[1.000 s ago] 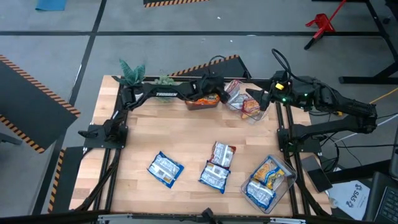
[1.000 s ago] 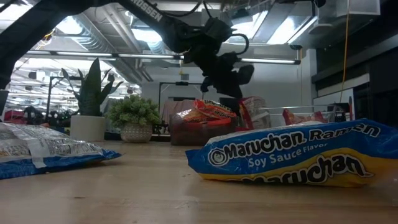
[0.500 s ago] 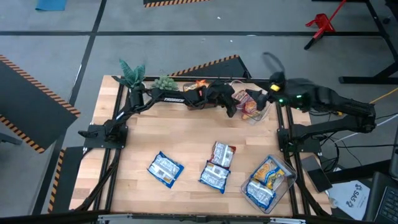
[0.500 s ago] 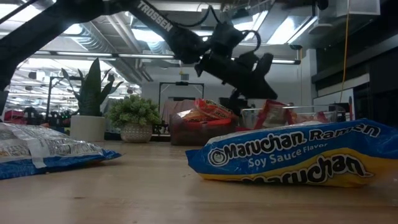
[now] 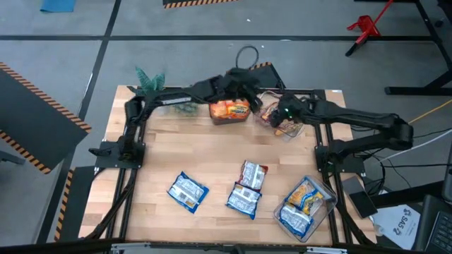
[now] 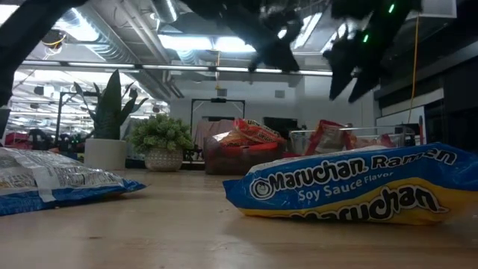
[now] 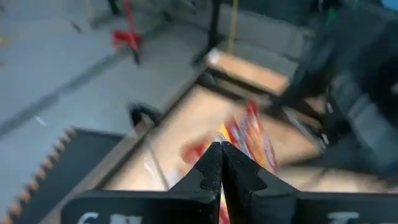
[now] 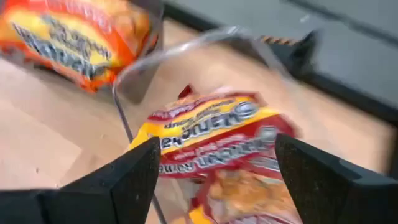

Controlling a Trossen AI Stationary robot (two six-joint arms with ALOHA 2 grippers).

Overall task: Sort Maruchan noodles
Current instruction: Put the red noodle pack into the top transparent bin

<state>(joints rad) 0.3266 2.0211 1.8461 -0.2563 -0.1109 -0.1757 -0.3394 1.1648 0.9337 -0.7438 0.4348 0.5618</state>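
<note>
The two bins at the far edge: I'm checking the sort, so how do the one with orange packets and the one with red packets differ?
The orange-packet bin sits left of the red-packet bin, in the high view. The orange-packet bin has dark-looking walls; the red-packet bin is clear. The right gripper hangs over the red-packet bin, jaws open; the left gripper is beside the orange-packet bin, jaws shut. Both hold Maruchan packets of one colour.
</note>
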